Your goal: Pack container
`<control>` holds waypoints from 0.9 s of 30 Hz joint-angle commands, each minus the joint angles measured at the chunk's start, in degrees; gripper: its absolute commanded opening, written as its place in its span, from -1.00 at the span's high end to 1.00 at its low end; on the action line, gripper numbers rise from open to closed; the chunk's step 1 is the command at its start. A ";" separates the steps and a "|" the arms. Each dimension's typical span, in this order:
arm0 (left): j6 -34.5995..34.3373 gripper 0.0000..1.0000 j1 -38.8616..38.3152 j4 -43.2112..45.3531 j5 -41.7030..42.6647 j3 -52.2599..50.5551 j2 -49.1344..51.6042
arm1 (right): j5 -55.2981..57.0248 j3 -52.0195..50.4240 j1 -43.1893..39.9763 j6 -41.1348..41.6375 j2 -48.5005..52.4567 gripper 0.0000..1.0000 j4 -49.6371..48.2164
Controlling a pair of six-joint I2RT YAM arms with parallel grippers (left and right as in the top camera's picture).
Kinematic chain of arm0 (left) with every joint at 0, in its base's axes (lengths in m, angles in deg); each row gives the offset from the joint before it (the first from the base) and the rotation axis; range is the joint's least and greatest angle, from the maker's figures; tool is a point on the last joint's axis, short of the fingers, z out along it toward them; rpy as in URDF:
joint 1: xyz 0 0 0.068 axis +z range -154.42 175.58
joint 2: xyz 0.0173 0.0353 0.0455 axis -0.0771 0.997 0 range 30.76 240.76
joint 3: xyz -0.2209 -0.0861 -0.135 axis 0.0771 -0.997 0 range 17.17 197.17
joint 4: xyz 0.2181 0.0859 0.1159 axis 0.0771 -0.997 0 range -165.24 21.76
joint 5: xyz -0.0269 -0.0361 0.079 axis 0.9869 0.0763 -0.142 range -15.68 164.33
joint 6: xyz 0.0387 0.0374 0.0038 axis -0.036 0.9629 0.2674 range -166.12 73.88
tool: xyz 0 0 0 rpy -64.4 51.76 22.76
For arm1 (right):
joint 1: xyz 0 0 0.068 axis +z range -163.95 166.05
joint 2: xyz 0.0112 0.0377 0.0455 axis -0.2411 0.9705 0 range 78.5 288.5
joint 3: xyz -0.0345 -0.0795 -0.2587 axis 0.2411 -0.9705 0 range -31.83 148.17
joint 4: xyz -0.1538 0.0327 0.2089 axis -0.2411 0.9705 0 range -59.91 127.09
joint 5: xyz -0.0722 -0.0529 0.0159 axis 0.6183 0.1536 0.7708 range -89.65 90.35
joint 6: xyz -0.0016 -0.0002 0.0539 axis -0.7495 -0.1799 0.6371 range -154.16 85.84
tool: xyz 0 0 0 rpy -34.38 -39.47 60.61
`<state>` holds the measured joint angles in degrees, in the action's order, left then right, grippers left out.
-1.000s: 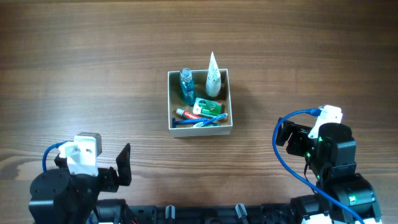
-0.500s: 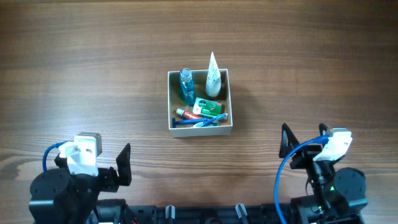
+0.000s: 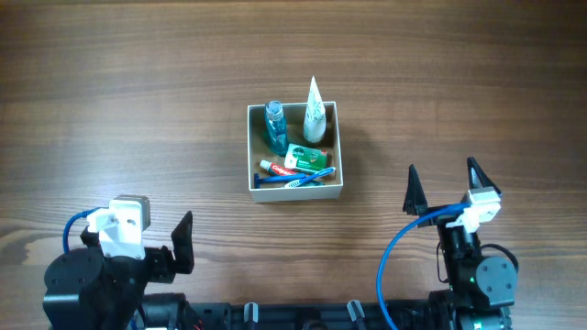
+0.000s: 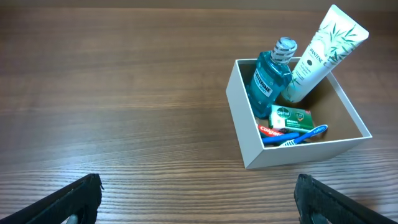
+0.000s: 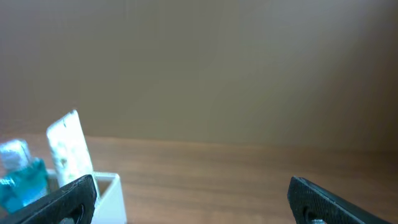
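Note:
The container [image 3: 334,188], a square white box with a tan inside, stands mid-table and shows in the left wrist view [image 4: 239,124] and at the left edge of the right wrist view [image 5: 111,190]. In it are a blue mouthwash bottle [image 3: 275,125], a white tube [image 3: 315,112] leaning on the far wall, a green soap box [image 3: 306,157], a toothpaste tube [image 3: 280,168] and a blue toothbrush [image 3: 295,180]. My left gripper [image 3: 183,243] is open and empty near the front left. My right gripper [image 3: 443,188] is open and empty, right of the container.
The wooden table [image 3: 138,92] carries nothing else in view. Both arm bases sit at the front edge, the left [image 3: 101,275] and the right [image 3: 472,275].
The right arm has risen a little and its fingers now point up and apart. The left arm and the container have not moved.

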<state>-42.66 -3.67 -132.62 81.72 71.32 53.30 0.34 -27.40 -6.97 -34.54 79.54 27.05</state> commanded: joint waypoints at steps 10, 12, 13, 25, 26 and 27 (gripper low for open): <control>-0.96 -0.99 -0.28 0.00 1.36 -0.42 -0.11 | -4.55 -4.11 -1.29 -0.98 -0.79 -0.99 2.86; -0.96 -1.00 -0.28 0.00 1.36 -0.42 -0.11 | -4.55 -4.11 -1.29 -0.98 -0.74 -1.00 2.86; -0.96 -0.99 -0.28 0.00 1.36 -0.42 -0.11 | -4.55 -4.11 -1.29 -0.98 -0.63 -1.00 2.86; -0.96 -0.99 -0.28 0.00 1.36 -0.42 -0.11 | -4.55 -4.11 -1.29 -0.98 -0.22 -0.99 2.86; -0.96 -0.99 -0.28 0.00 1.36 -0.42 -0.11 | -4.55 -4.11 -1.29 -0.98 -0.22 -1.00 2.86; -0.96 -0.99 -0.28 0.00 1.36 -0.42 -0.11 | -4.57 -4.11 -1.29 -0.96 -0.22 -0.99 2.86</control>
<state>-42.66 -3.67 -132.62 81.72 71.32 53.30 -3.12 -31.47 -8.02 -35.77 79.40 30.13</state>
